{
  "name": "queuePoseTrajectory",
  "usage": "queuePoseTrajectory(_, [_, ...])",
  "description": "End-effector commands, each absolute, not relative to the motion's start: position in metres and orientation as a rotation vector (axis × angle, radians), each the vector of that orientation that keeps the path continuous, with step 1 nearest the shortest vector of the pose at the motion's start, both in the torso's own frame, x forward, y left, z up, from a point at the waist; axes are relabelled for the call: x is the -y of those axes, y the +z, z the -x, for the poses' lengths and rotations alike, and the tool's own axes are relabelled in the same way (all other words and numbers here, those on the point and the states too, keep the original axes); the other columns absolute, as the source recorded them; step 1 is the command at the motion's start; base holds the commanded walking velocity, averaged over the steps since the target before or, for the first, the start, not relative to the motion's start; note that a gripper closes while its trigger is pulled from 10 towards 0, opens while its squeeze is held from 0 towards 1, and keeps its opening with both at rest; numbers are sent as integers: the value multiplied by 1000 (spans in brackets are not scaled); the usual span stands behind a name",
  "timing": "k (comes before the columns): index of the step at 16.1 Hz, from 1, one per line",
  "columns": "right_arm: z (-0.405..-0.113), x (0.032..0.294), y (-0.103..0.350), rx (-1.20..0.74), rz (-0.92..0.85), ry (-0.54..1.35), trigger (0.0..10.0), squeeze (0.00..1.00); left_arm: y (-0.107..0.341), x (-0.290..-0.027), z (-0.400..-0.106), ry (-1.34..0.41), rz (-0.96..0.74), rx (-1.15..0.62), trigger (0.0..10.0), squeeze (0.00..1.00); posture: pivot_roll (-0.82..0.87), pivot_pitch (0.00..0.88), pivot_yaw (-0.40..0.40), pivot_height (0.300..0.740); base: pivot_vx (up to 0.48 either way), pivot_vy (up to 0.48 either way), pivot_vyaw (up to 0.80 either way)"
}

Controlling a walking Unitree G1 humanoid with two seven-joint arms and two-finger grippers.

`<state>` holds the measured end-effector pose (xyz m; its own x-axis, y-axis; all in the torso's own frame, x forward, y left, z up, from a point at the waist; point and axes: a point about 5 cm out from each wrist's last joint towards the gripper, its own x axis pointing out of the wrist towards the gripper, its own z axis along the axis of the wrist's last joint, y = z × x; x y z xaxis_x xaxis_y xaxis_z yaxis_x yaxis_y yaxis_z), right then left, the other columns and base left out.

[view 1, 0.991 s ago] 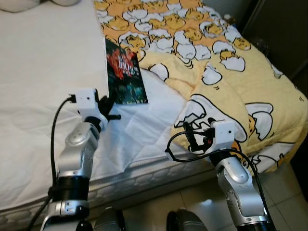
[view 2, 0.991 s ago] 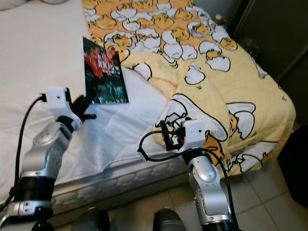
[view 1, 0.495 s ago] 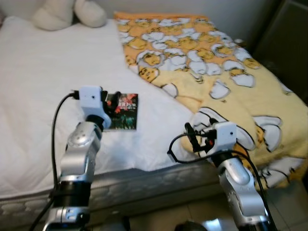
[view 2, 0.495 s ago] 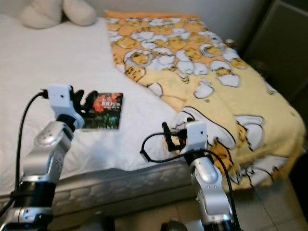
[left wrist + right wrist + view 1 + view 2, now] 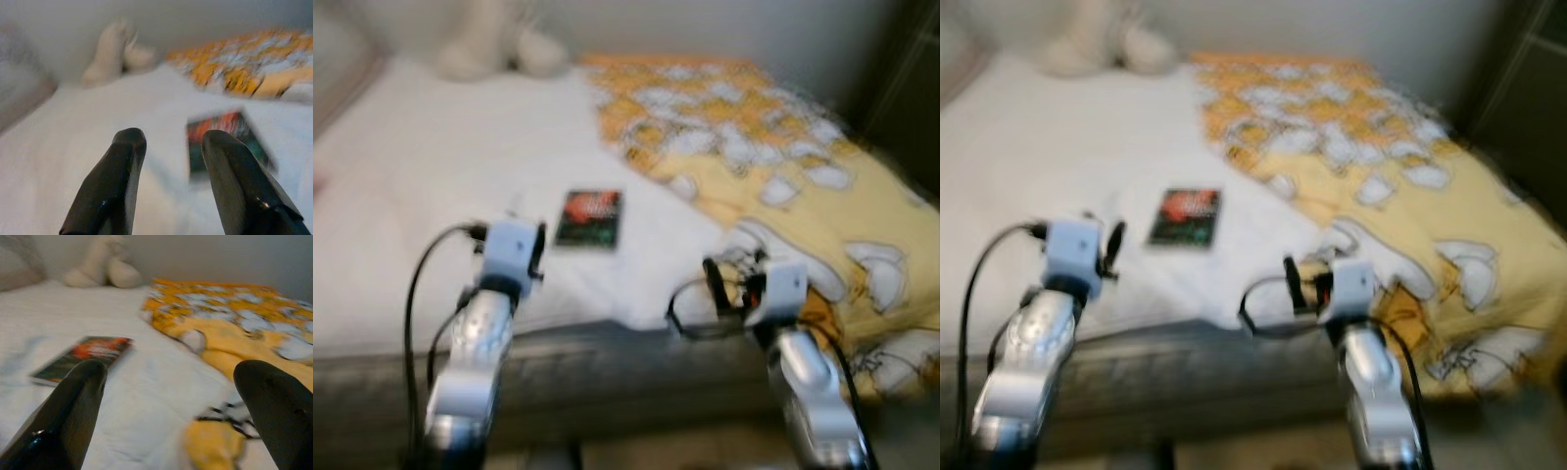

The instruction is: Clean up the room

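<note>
Scene: a bed [image 5: 401, 176] with a white sheet, seen from its near edge; the head views are blurred.
Book: a thin book [image 5: 590, 218] with a dark red and green cover lies flat on the white sheet, near the middle of the bed, just beyond the near edge and a little left of the yellow quilt.
Quilt: a yellow quilt [image 5: 783, 166] with a white egg pattern is rumpled over the right half of the bed, its near corner hanging over the edge.
Soft toy: a pale soft toy [image 5: 494, 49] sits at the far end, by the wall.
Left gripper: the left gripper [image 5: 168, 161] is raised in front of the bed, near side of the book and just left of it; fingers parted with a moderate gap, holding nothing.
Right gripper: the right gripper [image 5: 171, 401] is raised near the bed's edge by the quilt corner; fingers spread wide, empty.
How the book should handle: probably light, thin and fairly stiff, with a glossy cover that may slide on the sheet; lying flat on a soft mattress, it offers no raised edge.
Where to hold: likely the near short edge or a corner, one finger pressed into the sheet under it, the other on the cover.
Quilt handling: soft and bulky; pinch a fold or the hanging corner.
</note>
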<state>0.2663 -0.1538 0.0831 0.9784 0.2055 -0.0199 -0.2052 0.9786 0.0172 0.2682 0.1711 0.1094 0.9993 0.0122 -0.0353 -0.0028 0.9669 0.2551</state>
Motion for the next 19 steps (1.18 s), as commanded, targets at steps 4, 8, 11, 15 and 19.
queuePoseTrajectory(4, [-271, 159, 89, 13, -22, 130, 10000, 0, 115, -164, -263, 20, -170, -5, 10000, 1000, 1, 0, -7, 711, 0, 0, 0])
queuePoseTrajectory(8, [-273, 162, 83, -16, -57, 96, 10000, 0, 108, -166, -252, 51, -133, -65, 10000, 1000, 17, 0, -10, 711, 0, 0, 0])
queuePoseTrajectory(11, [-276, 158, 84, -8, -60, 98, 10000, 0, 112, -162, -262, 44, -173, -57, 10000, 1000, 14, 0, -6, 711, 0, 0, 0])
queuePoseTrajectory(15, [-276, 156, 81, -26, -51, 100, 10000, 0, 101, -174, -256, 133, -72, -131, 10000, 1000, 9, 0, -1, 711, 0, 0, 0])
queuePoseTrajectory(19, [-274, 162, 87, 46, 3, 103, 10000, 0, 114, -184, -252, 153, -150, -29, 10000, 1000, 14, 0, -3, 711, 0, 0, 0])
